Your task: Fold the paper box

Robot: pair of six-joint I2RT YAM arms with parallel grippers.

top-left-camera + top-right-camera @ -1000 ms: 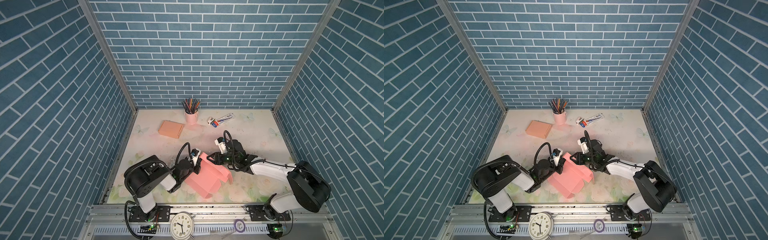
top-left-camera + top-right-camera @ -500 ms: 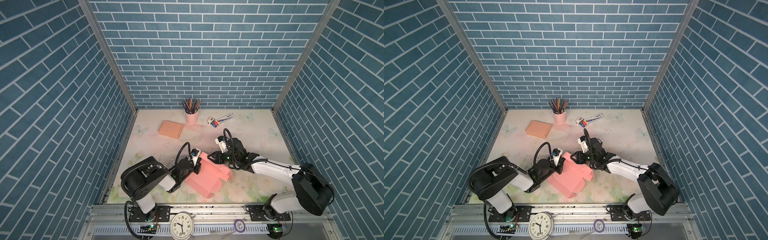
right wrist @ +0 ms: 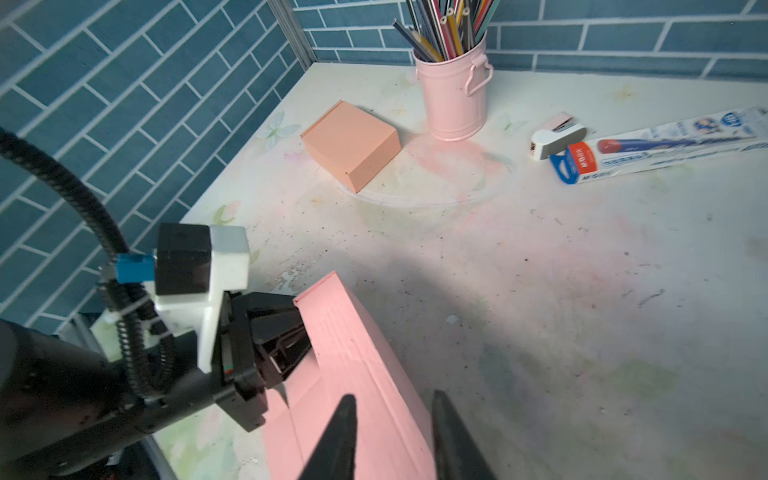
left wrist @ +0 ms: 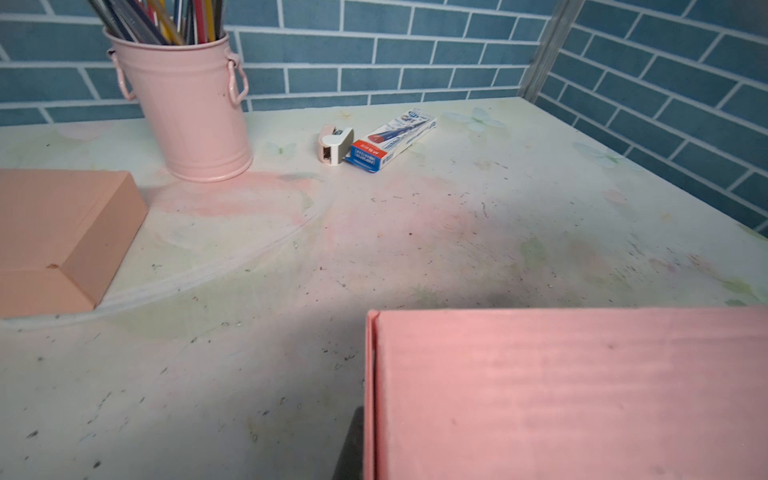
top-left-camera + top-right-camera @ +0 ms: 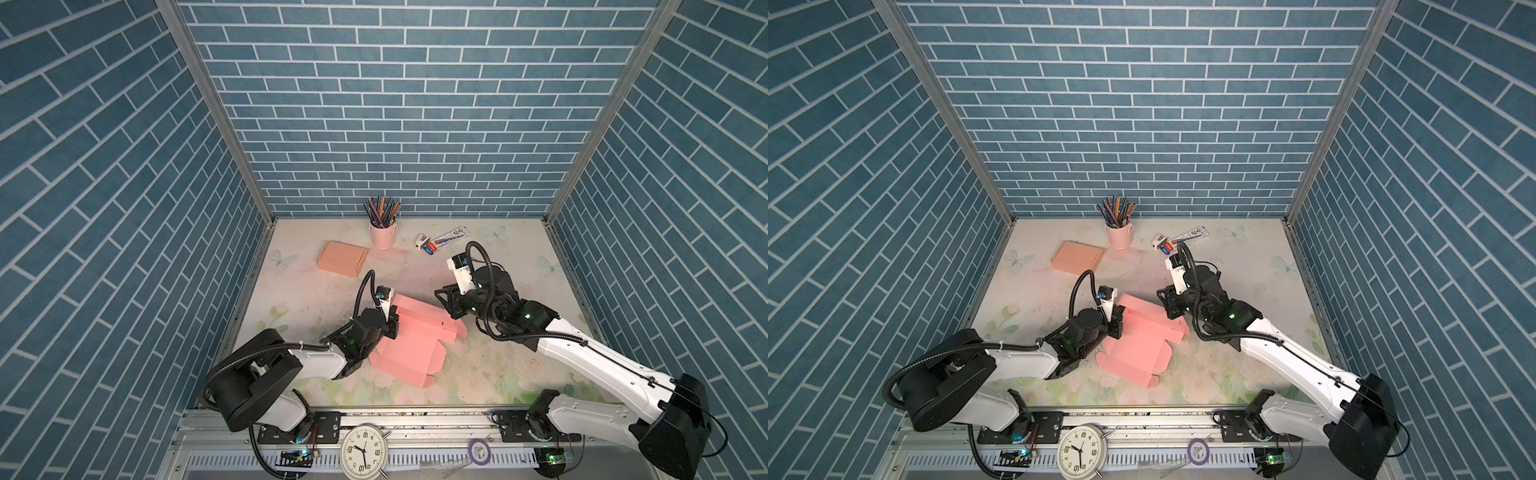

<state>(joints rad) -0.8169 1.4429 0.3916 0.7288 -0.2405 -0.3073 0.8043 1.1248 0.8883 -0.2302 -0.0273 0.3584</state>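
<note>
- In both top views, the half-formed pink corrugated paper box (image 5: 411, 345) (image 5: 1138, 349) lies on the floral surface (image 5: 291, 299) between my two arms. It spreads out ahead of and beneath the left pincer (image 5: 392, 326) (image 5: 1119, 324), which is clenched on the box's raised wall. The right pincer (image 5: 446, 303) (image 5: 1169, 305) sits at that wall's opposite end.
- In the left wrist view, the wall's pink face (image 4: 561, 395) fills the space just in front of the pincer, and one dark finger (image 4: 351, 449) presses at its edge. I judge this grip should act as a firm, unmoving anchor.
- In the right wrist view, the right pincer (image 3: 395, 399) is released, with its fingers parted well above the wall's top. The left pincer (image 3: 282, 345) is just ahead of it. I would lower the right pincer until the wall sits deep between the fingers. Then I would close squarely along the crease and roll the wall over. A skewed bite could buckle the corrugation or tug the wall from the left grip.
</note>
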